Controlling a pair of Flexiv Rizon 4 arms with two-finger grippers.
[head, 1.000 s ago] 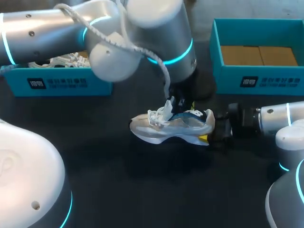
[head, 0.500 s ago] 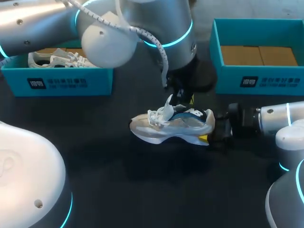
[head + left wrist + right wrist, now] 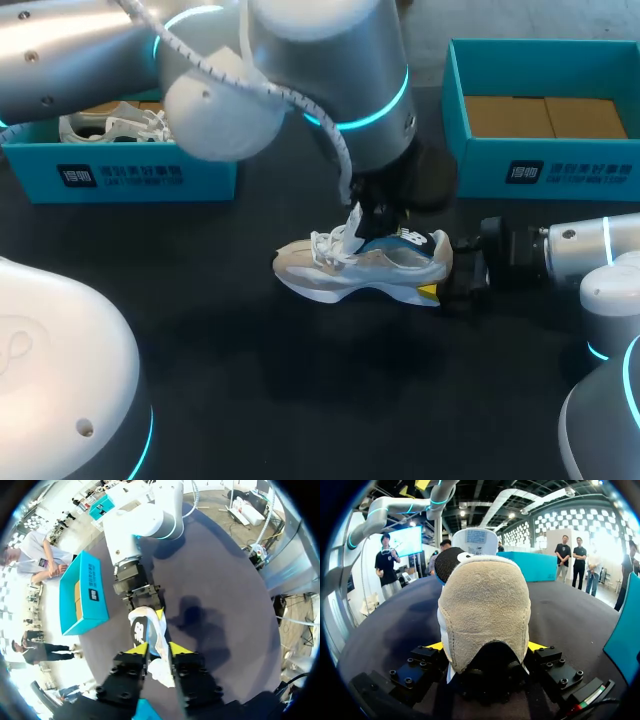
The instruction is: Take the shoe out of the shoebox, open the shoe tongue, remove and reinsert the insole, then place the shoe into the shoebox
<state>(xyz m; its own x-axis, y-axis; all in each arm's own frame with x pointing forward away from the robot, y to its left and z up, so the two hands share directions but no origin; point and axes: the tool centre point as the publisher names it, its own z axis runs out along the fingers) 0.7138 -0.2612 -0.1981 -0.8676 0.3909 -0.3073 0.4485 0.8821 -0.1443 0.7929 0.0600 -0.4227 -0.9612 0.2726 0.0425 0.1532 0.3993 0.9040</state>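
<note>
While in R gripper (image 3: 485,647), shoe (image 3: 360,268) upright.

Our left gripper (image 3: 156,651) pinches tongue of white shoe (image 3: 143,630); our right gripper (image 3: 145,611) clamps heel. Teal shoebox (image 3: 84,600) nearby on dark worktop (image 3: 220,610).
</note>
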